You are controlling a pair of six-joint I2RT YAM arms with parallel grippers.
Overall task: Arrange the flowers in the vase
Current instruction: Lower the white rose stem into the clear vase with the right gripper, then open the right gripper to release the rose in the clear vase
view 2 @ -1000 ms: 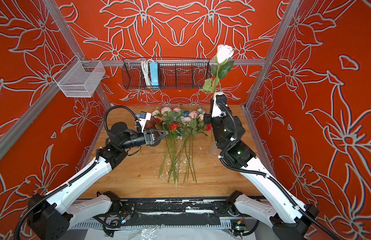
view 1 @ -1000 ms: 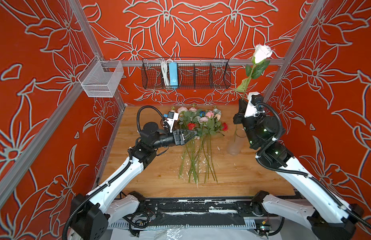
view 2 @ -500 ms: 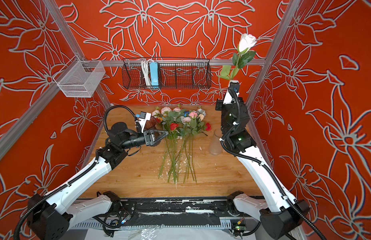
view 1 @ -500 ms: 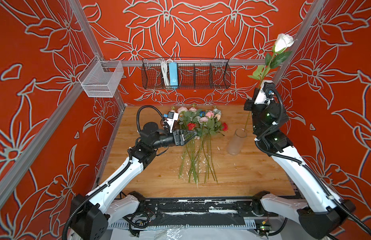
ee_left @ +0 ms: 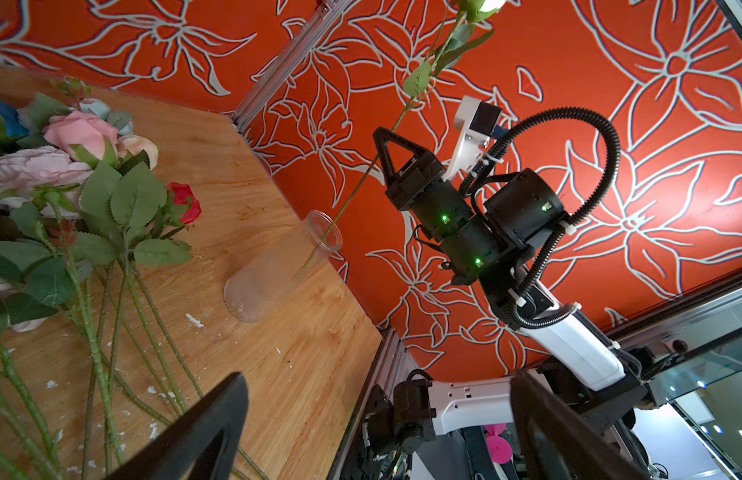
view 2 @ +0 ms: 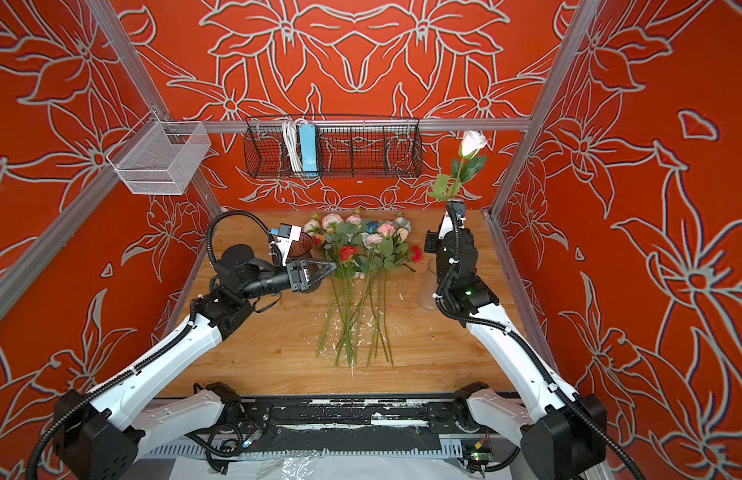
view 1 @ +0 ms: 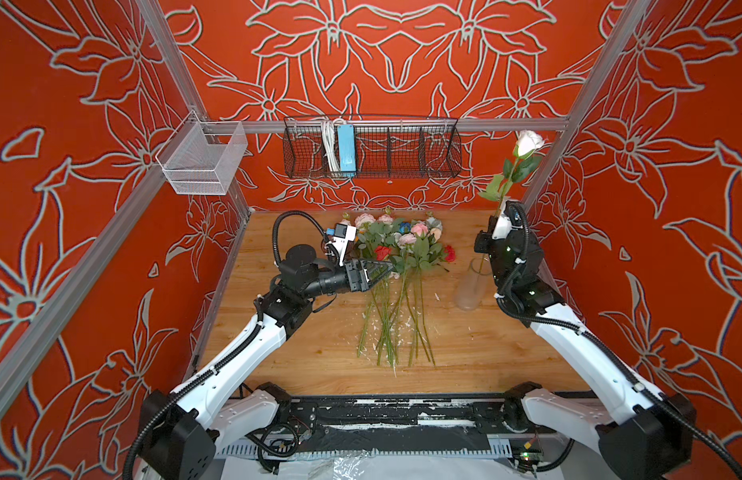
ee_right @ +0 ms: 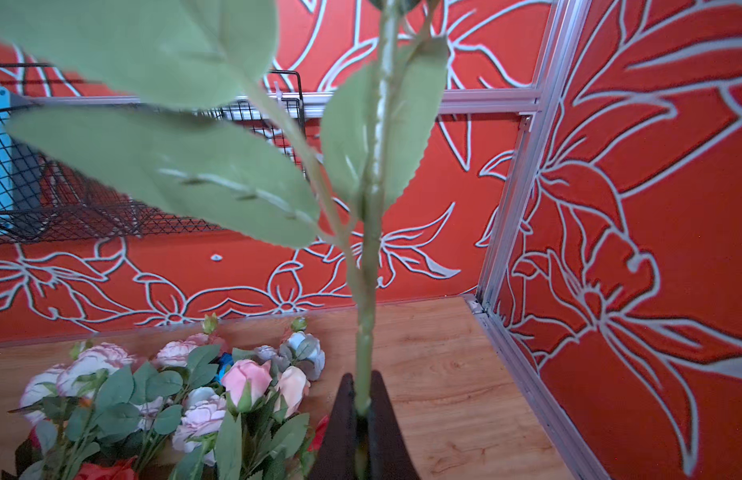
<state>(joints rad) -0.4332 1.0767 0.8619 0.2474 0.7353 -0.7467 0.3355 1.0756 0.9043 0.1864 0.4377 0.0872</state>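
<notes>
Insertion step: the right fingers (ee_left: 381,139) clench the stem of the white rose (view 1: 528,143), its tip inside the vase (ee_left: 273,274) below them. The left fingers (view 1: 375,271) are spread, empty, beside the flowers (view 1: 406,245) on the bench (view 1: 485,353). Next, likely lower and release.

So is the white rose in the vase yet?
Partly in. The stem tip of the white rose dips inside the vase in the left wrist view, while the right gripper holds the stem higher up.
</notes>
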